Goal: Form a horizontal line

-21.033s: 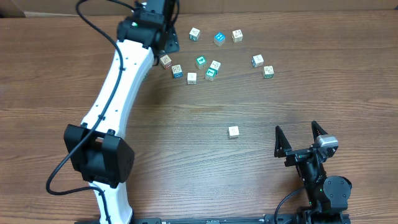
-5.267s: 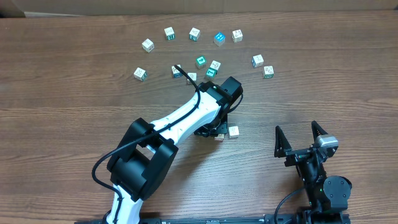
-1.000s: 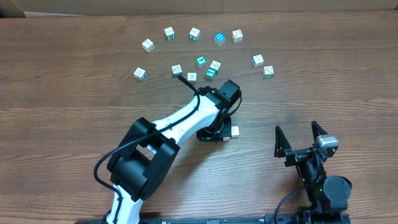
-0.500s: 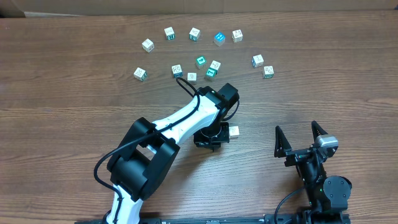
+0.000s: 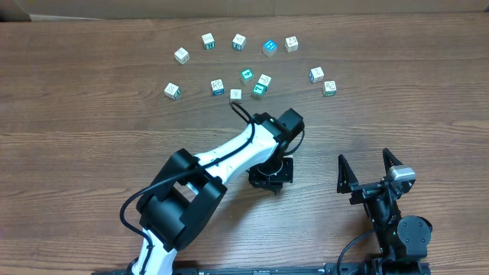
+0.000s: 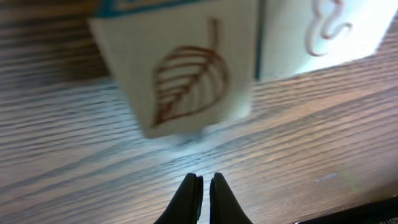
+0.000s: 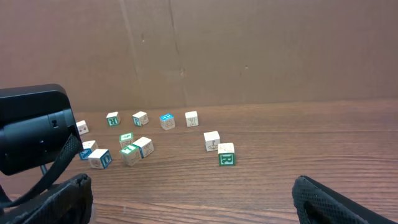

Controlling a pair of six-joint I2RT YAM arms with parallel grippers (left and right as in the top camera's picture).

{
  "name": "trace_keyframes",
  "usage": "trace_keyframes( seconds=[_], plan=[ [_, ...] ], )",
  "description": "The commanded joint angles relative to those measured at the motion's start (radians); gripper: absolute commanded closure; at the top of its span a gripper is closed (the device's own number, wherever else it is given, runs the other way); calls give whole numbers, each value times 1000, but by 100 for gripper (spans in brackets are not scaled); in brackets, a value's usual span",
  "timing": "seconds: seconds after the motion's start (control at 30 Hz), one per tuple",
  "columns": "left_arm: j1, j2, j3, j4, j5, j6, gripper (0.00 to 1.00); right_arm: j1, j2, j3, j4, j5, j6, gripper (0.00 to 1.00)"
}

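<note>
In the left wrist view two white-sided cubes stand side by side on the wood: one with a brown leaf drawing [image 6: 186,81] and one with a brown curl [image 6: 323,31]. They are the part of the horizontal line that shows. My left gripper [image 6: 204,180] is shut and empty, its tips just in front of the leaf cube. In the overhead view the left gripper [image 5: 271,174] covers these cubes almost completely. My right gripper [image 5: 364,156] rests open and empty at the front right, also seen as the right gripper [image 7: 191,182] in its own wrist view.
Several loose cubes lie scattered along the back of the table, from a white one [image 5: 181,55] at the left to a green-faced one [image 5: 329,88] at the right, with a cluster [image 5: 259,90] in the middle. A cardboard wall [image 7: 217,50] stands behind them.
Over the last second the left gripper has slid right and toward the front, and now hides most of the cube that showed beside it. The right arm has not moved.
</note>
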Motion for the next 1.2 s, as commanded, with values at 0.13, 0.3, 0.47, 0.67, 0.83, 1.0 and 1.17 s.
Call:
trace_keyframes(
  seconds=[0.13, 0.3, 0.47, 0.67, 0.83, 1.0, 1.17],
  plan=[
    [-6, 4, -7, 13, -69, 6, 96, 5, -10, -11, 5, -6, 6, 0],
    [-6, 4, -7, 40, -116, -8, 96, 5, -10, -11, 5, -6, 6, 0],
    [-6, 4, -7, 69, -116, -8, 96, 5, -10, -11, 5, -6, 6, 0],
    [-6, 4, -7, 79, -127, -8, 96, 5, -10, -11, 5, -6, 6, 0],
    [-6, 4, -7, 79, -138, -8, 96, 5, -10, -11, 5, -6, 6, 0],
    [-6, 4, -7, 91, -137, -8, 96, 5, -10, -11, 5, -6, 6, 0],
    [-6, 4, -7, 102, -137, -8, 96, 5, -10, -11, 5, -6, 6, 0]
  ],
)
